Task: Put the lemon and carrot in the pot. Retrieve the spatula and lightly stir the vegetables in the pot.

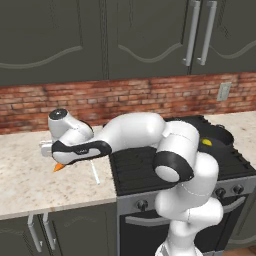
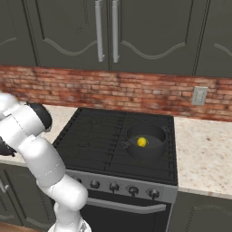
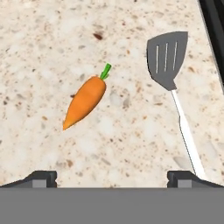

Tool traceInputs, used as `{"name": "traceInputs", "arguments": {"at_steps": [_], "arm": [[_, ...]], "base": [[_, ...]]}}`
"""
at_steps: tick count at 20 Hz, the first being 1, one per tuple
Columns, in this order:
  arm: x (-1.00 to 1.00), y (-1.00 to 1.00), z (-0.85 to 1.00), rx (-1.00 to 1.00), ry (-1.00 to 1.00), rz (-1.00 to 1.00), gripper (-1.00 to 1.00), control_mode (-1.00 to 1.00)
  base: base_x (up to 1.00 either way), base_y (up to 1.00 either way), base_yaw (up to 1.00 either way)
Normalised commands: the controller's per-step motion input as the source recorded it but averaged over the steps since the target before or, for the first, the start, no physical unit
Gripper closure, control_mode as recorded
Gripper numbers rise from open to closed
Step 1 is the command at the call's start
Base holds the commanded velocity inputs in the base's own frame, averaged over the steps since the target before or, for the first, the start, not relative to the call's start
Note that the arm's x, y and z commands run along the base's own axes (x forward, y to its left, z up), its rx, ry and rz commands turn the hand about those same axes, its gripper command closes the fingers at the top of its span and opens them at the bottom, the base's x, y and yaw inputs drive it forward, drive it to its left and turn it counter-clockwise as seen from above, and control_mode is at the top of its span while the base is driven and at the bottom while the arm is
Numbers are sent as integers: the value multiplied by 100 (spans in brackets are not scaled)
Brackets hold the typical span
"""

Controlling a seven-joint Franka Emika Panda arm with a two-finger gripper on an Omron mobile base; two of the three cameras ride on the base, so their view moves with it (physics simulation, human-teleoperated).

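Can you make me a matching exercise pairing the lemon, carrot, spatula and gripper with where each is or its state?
Things:
1. small yellow lemon
2. tapered orange carrot
3. grey slotted spatula
4. gripper

Places or states:
A. open above the counter
B. inside the black pot
C. on the speckled counter, green top
D. on the counter beside the stove edge

Pairs: 1-B, 2-C, 3-D, 4-A

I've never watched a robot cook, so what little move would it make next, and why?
Probably lower the open gripper straight onto the carrot. The lemon already sits in the pot, while the carrot lies loose on the counter beside the spatula, apart from it.
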Motion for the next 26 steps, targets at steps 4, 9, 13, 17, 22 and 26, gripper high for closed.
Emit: {"name": "traceInputs", "arguments": {"at_steps": [4, 9, 13, 17, 22, 26], "arm": [[0, -37, -39, 16, 0, -5, -100, -100], [0, -16, -7, 12, 0, -8, -100, -100], [0, -4, -18, 9, 0, -11, -100, -100], [12, 0, -20, 5, 0, -12, -100, -100], [46, 0, -1, 0, 0, -11, -100, -100], [58, 4, 0, 0, 0, -9, -100, -100]], "base": [[0, 0, 0], [0, 0, 0], [0, 0, 0], [0, 0, 0], [0, 0, 0], [0, 0, 0]]}}
